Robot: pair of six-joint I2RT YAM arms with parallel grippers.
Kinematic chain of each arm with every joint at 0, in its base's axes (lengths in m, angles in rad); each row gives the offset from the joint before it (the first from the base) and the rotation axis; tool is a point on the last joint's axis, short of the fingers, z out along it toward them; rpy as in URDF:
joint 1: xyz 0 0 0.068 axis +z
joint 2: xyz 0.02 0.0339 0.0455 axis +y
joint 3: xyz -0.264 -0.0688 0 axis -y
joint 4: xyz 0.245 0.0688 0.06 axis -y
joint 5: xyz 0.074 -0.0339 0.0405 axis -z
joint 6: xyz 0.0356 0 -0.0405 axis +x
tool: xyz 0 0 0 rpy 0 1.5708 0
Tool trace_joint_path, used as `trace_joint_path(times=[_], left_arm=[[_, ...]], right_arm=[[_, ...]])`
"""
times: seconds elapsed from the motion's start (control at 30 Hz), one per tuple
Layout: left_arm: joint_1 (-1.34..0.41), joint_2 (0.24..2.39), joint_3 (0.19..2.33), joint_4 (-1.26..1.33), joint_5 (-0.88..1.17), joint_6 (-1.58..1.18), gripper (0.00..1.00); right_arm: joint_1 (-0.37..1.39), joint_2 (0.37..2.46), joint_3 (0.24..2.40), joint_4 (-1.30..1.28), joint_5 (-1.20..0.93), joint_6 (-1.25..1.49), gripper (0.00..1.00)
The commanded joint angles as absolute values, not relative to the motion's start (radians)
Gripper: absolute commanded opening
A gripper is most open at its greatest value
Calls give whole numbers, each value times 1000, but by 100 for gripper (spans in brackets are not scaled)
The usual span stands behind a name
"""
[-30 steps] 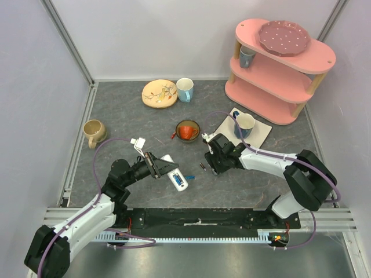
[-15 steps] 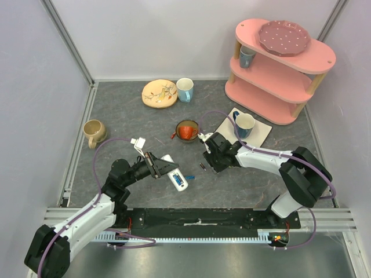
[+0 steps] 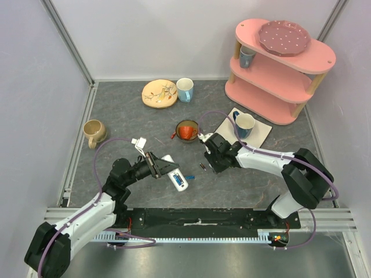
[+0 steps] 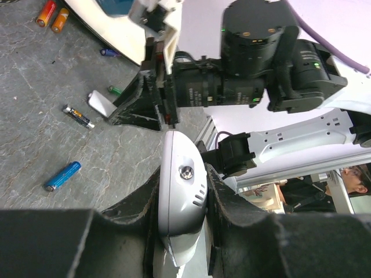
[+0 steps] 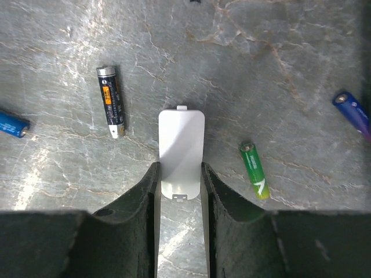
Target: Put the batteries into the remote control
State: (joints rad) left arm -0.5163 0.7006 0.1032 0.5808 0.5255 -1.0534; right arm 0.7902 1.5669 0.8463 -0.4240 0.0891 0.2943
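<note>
My left gripper (image 4: 183, 174) is clamped on the remote control (image 4: 181, 202) and holds it by one end. In the top view the remote is at 8 o'clock from the right gripper (image 5: 179, 168). The right gripper is low over the table (image 5: 278, 52), its jaws narrow at both sides of one white cover (image 5: 181, 147) that lies flat; if they really press it, I cannot tell. Around the cover I count four batteries (image 5: 254, 171): one black battery (image 5: 111, 101) at 10 o'clock, one green battery at 4 o'clock, one blue battery (image 5: 11, 124) at 9 o'clock, and a second blue battery (image 5: 352, 110) at 2 o'clock. All four lie apart from the cover
</note>
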Motion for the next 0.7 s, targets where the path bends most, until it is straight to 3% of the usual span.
trace_joint_path(times=[0.0, 0.23, 0.53, 0.67], left_arm=[[-509, 730, 132, 672, 511, -1068, 2], [-511, 834, 158, 787, 469, -1117, 2], [-531, 1037, 167, 1026, 423, -1215, 2], [-546, 1049, 173, 1009, 371, -1210, 2]], right_arm=[[795, 1461, 883, -465, 137, 344, 11], [808, 1264, 1014, -662, 107, 379, 0], [982, 1238, 1150, -735, 115, 439, 0], [1063, 1273, 1215, -733, 117, 462, 0]])
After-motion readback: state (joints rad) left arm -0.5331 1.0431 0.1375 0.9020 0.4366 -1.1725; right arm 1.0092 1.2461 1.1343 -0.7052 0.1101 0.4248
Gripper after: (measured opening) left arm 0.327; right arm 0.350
